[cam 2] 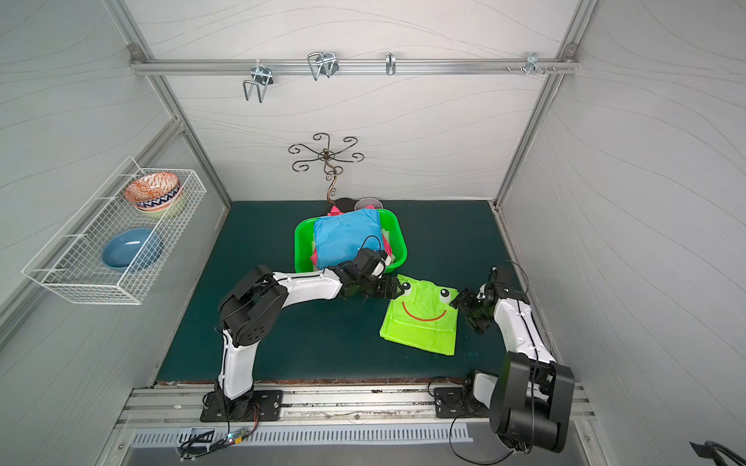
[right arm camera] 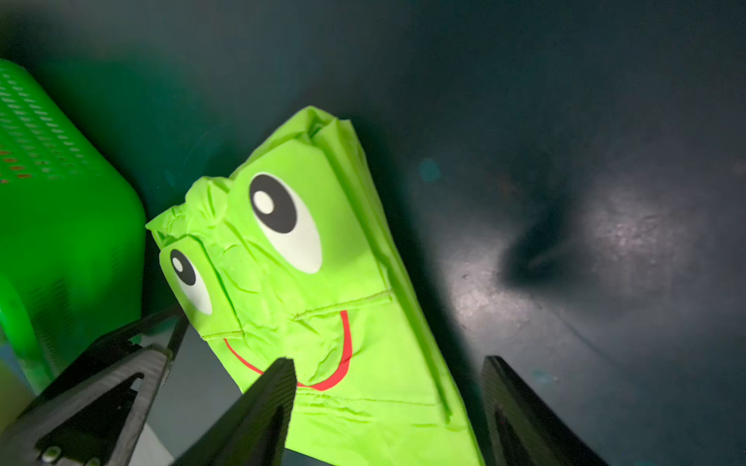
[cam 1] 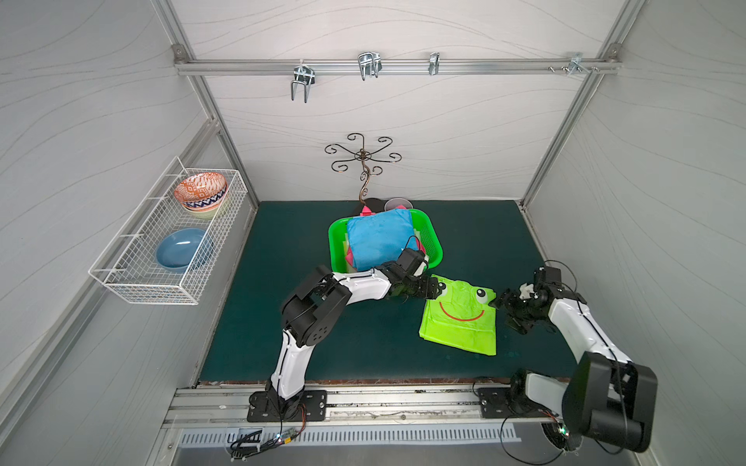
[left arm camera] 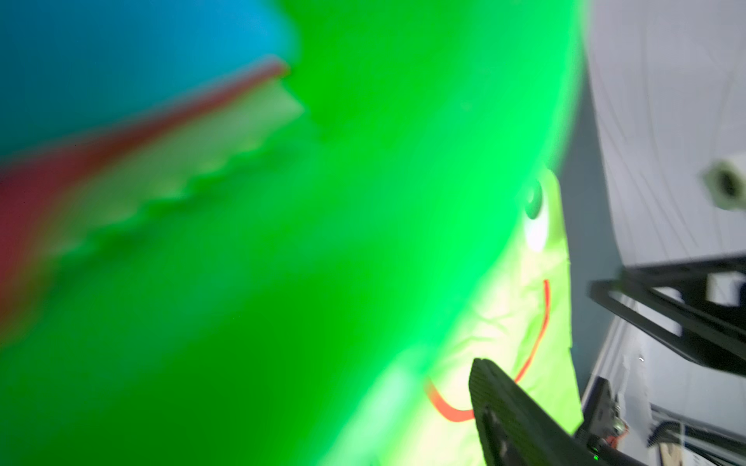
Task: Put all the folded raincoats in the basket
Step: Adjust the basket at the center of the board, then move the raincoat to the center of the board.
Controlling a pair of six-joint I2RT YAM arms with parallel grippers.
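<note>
The folded raincoat (cam 1: pixel 460 320) (cam 2: pixel 422 320) (right arm camera: pixel 323 290) is lime green with a frog face and lies flat on the dark green mat, in front of the basket (cam 1: pixel 336 242) (cam 2: pixel 300 242) and to its right. A blue pillow (cam 1: pixel 379 238) fills the bright green basket. My left gripper (cam 1: pixel 435 291) (cam 2: pixel 397 291) sits open at the raincoat's far left corner, by one frog eye. In the left wrist view only one finger (left arm camera: pixel 504 403) shows, over the red smile. My right gripper (cam 1: pixel 498 303) (right arm camera: pixel 387 391) is open, its jaws straddling the raincoat's right edge.
A white wire rack (cam 1: pixel 133 282) on the left wall holds a patterned bowl (cam 1: pixel 200 191) and a blue bowl (cam 1: pixel 183 248). A curly metal stand (cam 1: pixel 363 161) and a cup (cam 1: pixel 397 203) stand behind the basket. Pink fabric pieces (cam 1: pixel 349 255) poke out under the pillow.
</note>
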